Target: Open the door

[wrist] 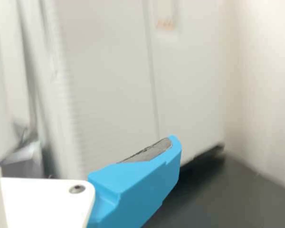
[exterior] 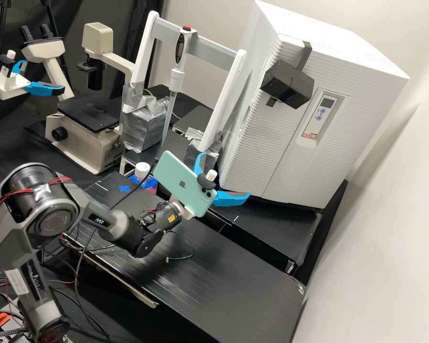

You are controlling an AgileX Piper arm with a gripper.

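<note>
We see, in the high view, our tool [exterior: 226, 174] released, blue fingers [exterior: 230, 198] parted, white cabinet door [exterior: 260, 147] shut, black block [exterior: 288, 85] on it at the tool's one o'clock.

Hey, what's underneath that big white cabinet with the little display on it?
A black bench surface shows along the lower front edge of the white cabinet. Whatever lies farther back beneath it is covered by the cabinet itself.
</note>
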